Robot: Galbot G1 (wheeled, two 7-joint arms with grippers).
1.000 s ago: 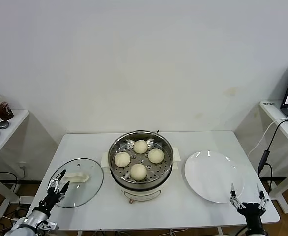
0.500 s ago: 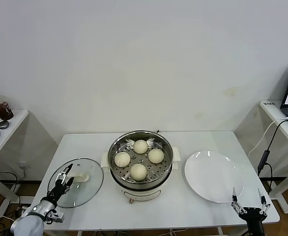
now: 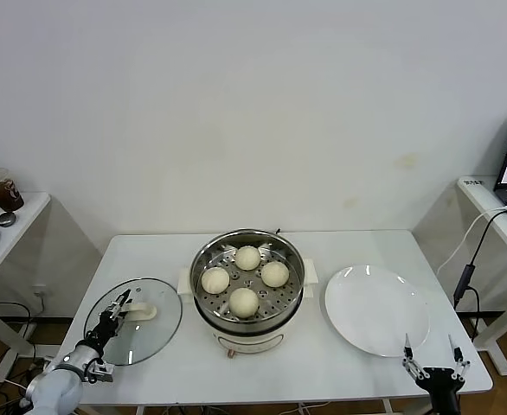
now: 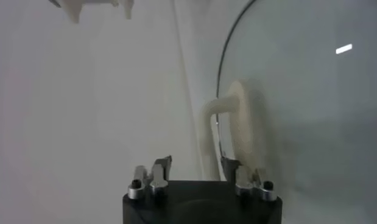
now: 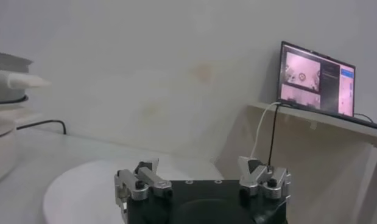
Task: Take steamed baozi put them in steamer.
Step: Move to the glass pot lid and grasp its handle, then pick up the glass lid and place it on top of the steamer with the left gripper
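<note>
Four steamed baozi sat inside the steamer in the middle of the desk, at 12, 3, 6 and 9 o'clock on the tray. They looked soft and light, so a hard squeeze would likely dent them; a gentle hold on the round sides seemed best. The glass lid lay at 9 o'clock from the steamer. The left tool was over the lid, its fingers set narrow on each side of the white lid handle; I could not tell if they pinched it yet. The right tool waited wide and held nothing, at 5 o'clock from the white plate.
</note>
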